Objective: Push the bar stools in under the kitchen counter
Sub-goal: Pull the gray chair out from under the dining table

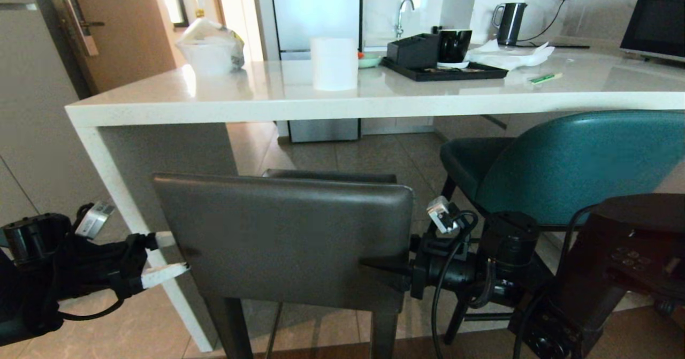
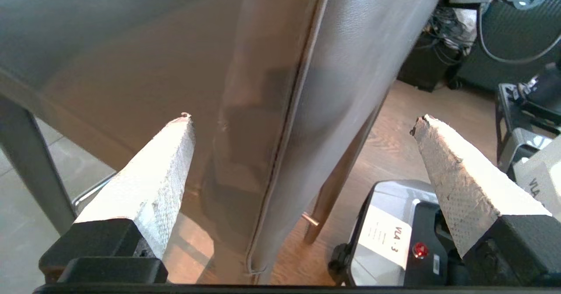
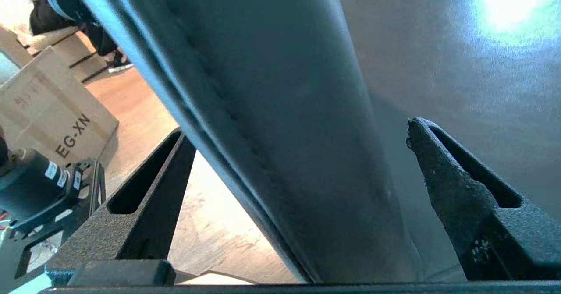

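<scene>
Head view: a long white worktop (image 1: 374,102) runs across the frame, with a white panel leg at its left end. On it sit a white paper roll (image 1: 334,63), a black tray (image 1: 447,71) and a black kettle (image 1: 509,23). Two bar stools stand in front. The grey stool (image 1: 283,238), with a square leather back, is nearest the camera, its seat just at the worktop's edge beside the panel leg. The teal stool (image 1: 567,166) stands to its right, its seat partly under the slab. The left claw (image 1: 163,252), with white-wrapped fingers, is at the left edge of the grey back. The right claw (image 1: 386,264), black, is at the right edge of that same back.

Left wrist view: the left claw (image 2: 302,121) is spread wide, released, with the grey stool's back edge (image 2: 307,110) between its white fingers (image 2: 151,184), touching neither.

Right wrist view: the right claw (image 3: 298,127) is also spread, gripping nothing, and straddles the edge of the grey back (image 3: 285,110). A cardboard box (image 3: 48,105) stands on the wooden floor behind.
</scene>
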Motion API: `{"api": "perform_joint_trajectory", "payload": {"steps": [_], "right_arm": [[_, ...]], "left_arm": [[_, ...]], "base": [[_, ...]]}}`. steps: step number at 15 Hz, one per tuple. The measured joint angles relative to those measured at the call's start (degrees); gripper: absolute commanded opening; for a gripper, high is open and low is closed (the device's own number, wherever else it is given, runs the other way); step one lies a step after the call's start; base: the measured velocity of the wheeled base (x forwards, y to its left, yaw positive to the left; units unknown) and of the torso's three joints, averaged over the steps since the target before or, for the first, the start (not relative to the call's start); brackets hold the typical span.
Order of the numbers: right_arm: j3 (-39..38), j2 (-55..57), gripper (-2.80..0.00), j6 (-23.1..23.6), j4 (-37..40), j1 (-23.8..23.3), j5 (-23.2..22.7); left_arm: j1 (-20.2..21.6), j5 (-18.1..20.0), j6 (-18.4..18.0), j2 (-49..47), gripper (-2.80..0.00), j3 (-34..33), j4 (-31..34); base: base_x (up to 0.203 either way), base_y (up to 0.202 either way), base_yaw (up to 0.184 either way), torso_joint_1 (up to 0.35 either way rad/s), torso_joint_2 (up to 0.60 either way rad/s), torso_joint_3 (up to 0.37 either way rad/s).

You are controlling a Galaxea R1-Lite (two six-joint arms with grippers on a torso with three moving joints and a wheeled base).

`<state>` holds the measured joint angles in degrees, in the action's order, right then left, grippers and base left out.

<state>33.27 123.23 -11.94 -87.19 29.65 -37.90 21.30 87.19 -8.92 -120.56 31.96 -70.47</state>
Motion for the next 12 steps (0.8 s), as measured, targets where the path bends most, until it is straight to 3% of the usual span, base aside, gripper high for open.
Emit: {"api": "perform_joint_trajectory", "payload": {"steps": [12], "right_arm": [[-3.32, -1.24, 0.00, 2.35, 0.01, 0.17, -0.05]], "left_arm": [[-2.45, -0.01, 0.34, 0.70, 0.00, 0.51, 0.24]], "base": [[0.000, 0.000, 0.000, 0.000, 0.00, 0.000]]}}
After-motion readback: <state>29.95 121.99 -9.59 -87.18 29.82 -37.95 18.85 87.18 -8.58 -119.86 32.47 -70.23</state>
